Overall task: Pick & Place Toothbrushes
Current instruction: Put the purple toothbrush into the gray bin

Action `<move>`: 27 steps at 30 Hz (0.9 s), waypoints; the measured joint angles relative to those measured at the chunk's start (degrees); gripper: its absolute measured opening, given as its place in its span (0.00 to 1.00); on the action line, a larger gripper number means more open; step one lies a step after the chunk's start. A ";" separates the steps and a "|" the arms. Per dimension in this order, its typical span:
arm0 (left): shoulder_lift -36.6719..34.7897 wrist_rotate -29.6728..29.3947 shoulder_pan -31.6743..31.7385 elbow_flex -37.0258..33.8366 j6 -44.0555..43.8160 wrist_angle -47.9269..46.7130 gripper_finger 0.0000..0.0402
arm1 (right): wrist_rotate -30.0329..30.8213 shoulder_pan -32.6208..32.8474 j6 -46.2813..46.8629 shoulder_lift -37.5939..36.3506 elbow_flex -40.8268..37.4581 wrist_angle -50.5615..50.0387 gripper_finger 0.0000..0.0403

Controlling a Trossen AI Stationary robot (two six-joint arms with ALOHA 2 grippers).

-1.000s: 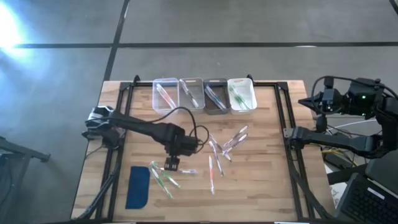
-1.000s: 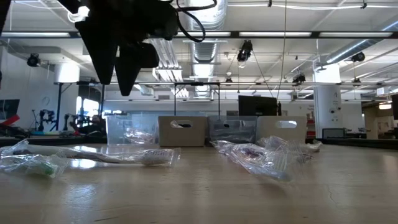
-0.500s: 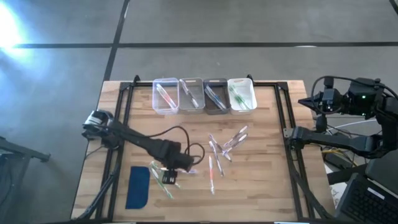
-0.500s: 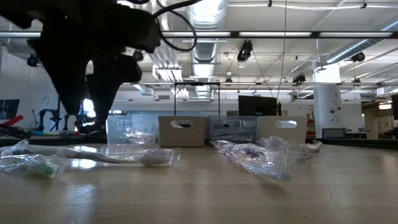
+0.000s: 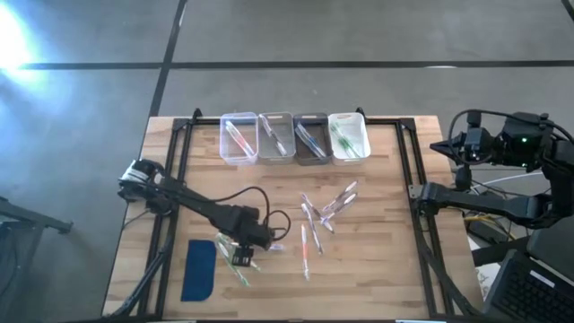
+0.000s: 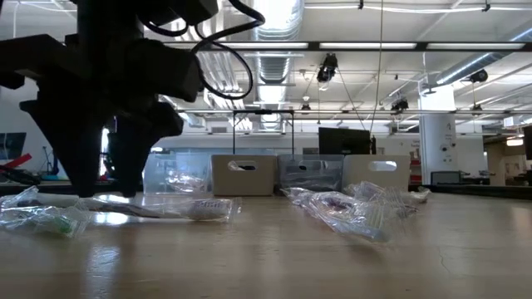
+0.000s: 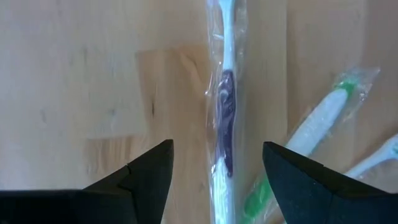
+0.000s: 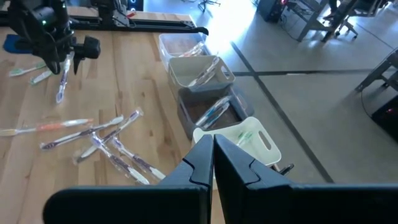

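My left gripper is open and points down over the near-left part of the table. Its fingers stand low on either side of a wrapped white toothbrush with a purple grip, which lies flat on the wood; gaps show on both sides. Green-accented toothbrushes lie right beside it. More wrapped toothbrushes are scattered mid-table. My right gripper is shut and waits high off the table's right side.
Four small bins line the far edge, each with toothbrushes inside. A flat dark-blue pad lies near the front left corner. Bare wood stretches at the right.
My left gripper has come down and toward the table's near edge, from well above the table to just over the purple-grip toothbrush. Its fingers have stayed open. No toothbrush has moved.
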 joint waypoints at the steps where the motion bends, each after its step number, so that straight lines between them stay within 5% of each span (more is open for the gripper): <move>1: 0.00 0.03 0.00 -0.49 0.27 1.29 0.63 | 0.00 0.00 -0.05 0.00 0.00 0.00 0.02; 8: 0.04 0.03 -0.02 -3.04 0.96 4.51 0.58 | -0.02 0.00 -0.01 0.00 0.00 0.00 0.02; 27: -0.10 -2.26 0.00 -6.02 2.47 9.25 0.11 | -0.03 0.00 0.00 0.00 0.00 0.00 0.02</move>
